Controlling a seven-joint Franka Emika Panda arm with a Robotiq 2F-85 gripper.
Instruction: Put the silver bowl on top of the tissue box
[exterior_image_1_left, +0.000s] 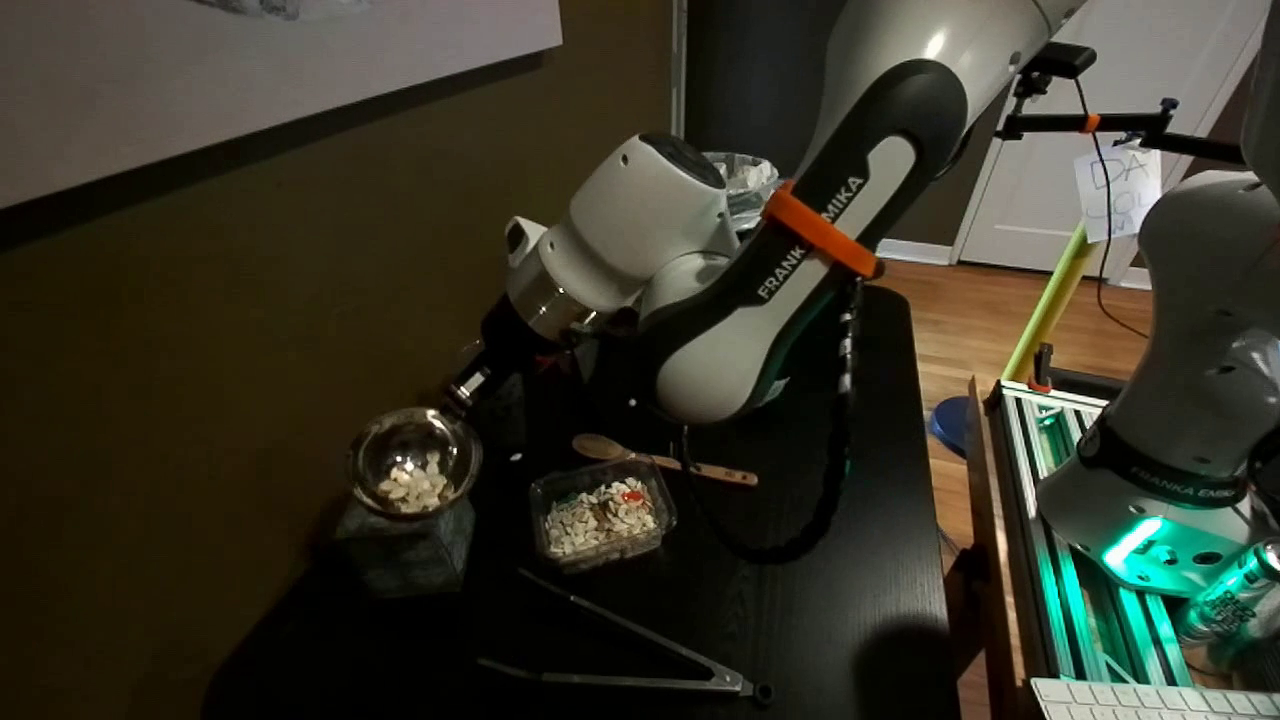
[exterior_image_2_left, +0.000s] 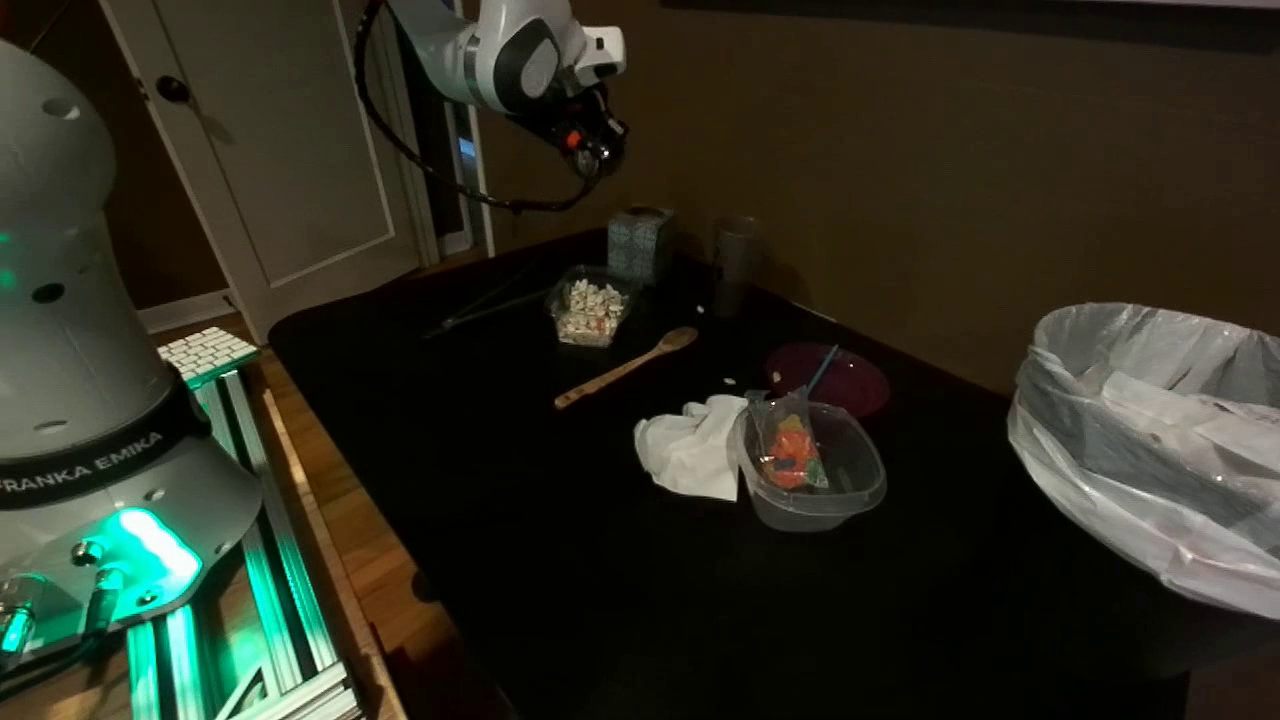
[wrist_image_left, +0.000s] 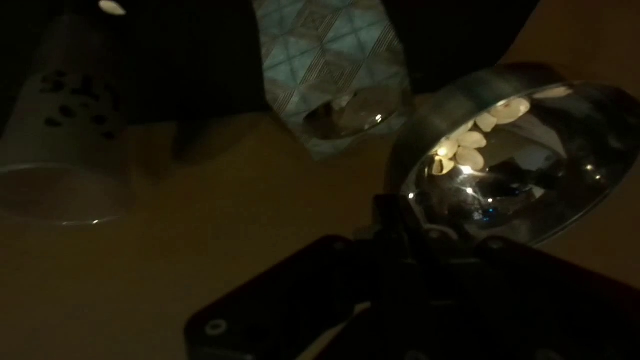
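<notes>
Black bench (exterior_image_1_left: 800, 630), silver bowl (exterior_image_1_left: 408, 447) held aloft

The claw (exterior_image_1_left: 459, 397) is nearly closed, pinching the bowl's rim; pale flakes (exterior_image_1_left: 415, 486) lie inside. It hangs higher than the tissue box (exterior_image_2_left: 637, 247), apart from it. A clear plastic punnet (exterior_image_1_left: 612, 555) holds similar flakes; a clear tub (exterior_image_2_left: 820, 508) holds a bright packet (exterior_image_2_left: 793, 457).

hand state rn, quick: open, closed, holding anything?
Hand: closed, holding the silver bowl by its rim, with pale flakes inside the bowl.
</notes>
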